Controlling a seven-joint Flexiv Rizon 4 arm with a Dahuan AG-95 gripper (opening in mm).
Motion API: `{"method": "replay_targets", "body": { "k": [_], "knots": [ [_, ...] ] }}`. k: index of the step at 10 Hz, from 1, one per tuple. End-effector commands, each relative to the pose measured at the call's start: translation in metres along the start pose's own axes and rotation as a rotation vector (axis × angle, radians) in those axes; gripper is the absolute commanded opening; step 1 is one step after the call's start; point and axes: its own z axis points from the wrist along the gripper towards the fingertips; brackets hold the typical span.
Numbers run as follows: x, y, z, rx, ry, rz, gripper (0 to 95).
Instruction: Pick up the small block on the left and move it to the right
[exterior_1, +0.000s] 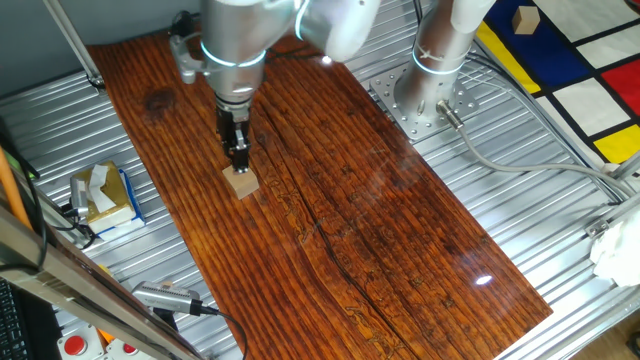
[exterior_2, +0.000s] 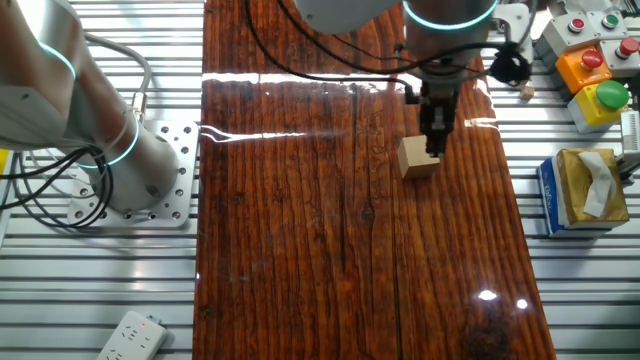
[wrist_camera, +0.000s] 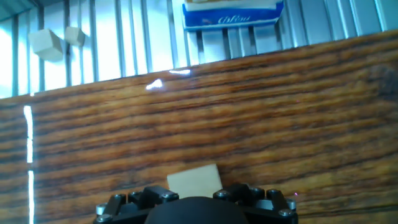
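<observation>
Gripper: gripper points straight down at the block's top; how far the fingers are apart cannot be told, but they grip nothing.
Block: small block sits on the board, directly under the fingertips, in its left part as one fixed view shows it.
Board: dark reddish board lies on the ribbed metal table.
Beyond board: tissue box on the table, well apart from the block.

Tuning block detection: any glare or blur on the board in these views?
One fixed view: small glare spot on the board, small block sharp. The other fixed view: bright streak across the board's far part and a spot near its close edge. Hand view: soft focus, glare spot and white streaks at left; gripper blurred.
</observation>
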Motion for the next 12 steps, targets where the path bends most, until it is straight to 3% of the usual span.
{"method": "replay_targets", "body": {
  "k": [1,3,4,7,8,9,12],
  "knots": [
    [0.006,-0.001,0.001,0.003,-0.006,-0.001,76.0],
    [0.010,-0.002,0.003,0.002,0.007,-0.002,76.0],
    [0.011,-0.003,0.003,0.005,0.052,0.007,76.0],
    [0.015,-0.001,0.004,0.005,0.127,0.034,76.0],
    [0.016,-0.001,0.004,-0.009,0.191,0.037,76.0],
    [0.017,-0.001,0.004,-0.015,0.220,0.035,76.0],
    [0.015,-0.003,0.004,-0.027,0.207,0.021,76.0]
  ]
}}
